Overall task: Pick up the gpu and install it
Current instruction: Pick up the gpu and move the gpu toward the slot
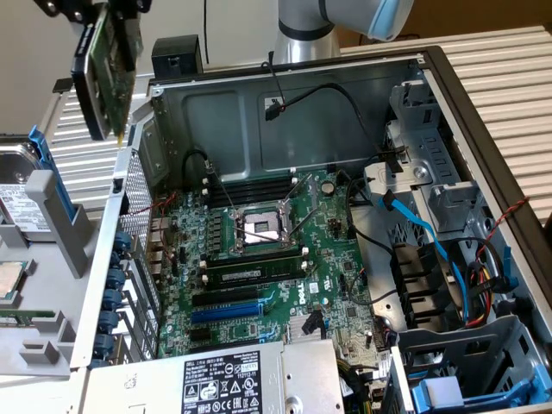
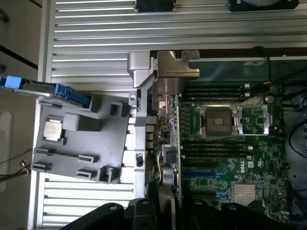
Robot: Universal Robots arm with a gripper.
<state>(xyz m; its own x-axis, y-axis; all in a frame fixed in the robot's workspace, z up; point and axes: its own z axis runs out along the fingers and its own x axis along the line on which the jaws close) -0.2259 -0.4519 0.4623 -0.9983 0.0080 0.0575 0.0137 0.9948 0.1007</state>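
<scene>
We see the gripper [image 1: 102, 10] at the upper corner of the exterior view's left, its jaws closed partway onto the gpu [image 1: 103, 78] and holding it clear of everything below. The card hangs on edge and slightly tilted, green board and black block facing sideways, its lower edge above the perforated wall of the open computer case [image 1: 285, 112]. It touches neither the case nor the motherboard [image 1: 276, 250].

In the wrist view the gripper [image 2: 168, 211] holds the gpu [image 2: 173, 72] edge-on, with the card's metal bracket at the far end from the fingers. The card lines up over the case wall beside the motherboard [image 2: 240, 143].

The case lies open on the slatted bench [image 1: 509, 78], taking up most of it. Inside, the motherboard carries an open CPU socket [image 1: 261, 228] near its middle, with a memory stick [image 1: 237, 274] seated in a slot just beside the socket. A blue expansion slot [image 1: 226, 312] lies between that stick and the power supply [image 1: 224, 379], which sits at the near edge of the case.

Beside the case, at the bench's edge on the exterior view's left, stands a grey parts tray [image 1: 43, 259], holding a hard drive [image 1: 17, 198] and a loose processor chip [image 1: 7, 283]. The wrist view shows the same tray [image 2: 79, 139] and chip [image 2: 52, 130], well apart from the card.
</scene>
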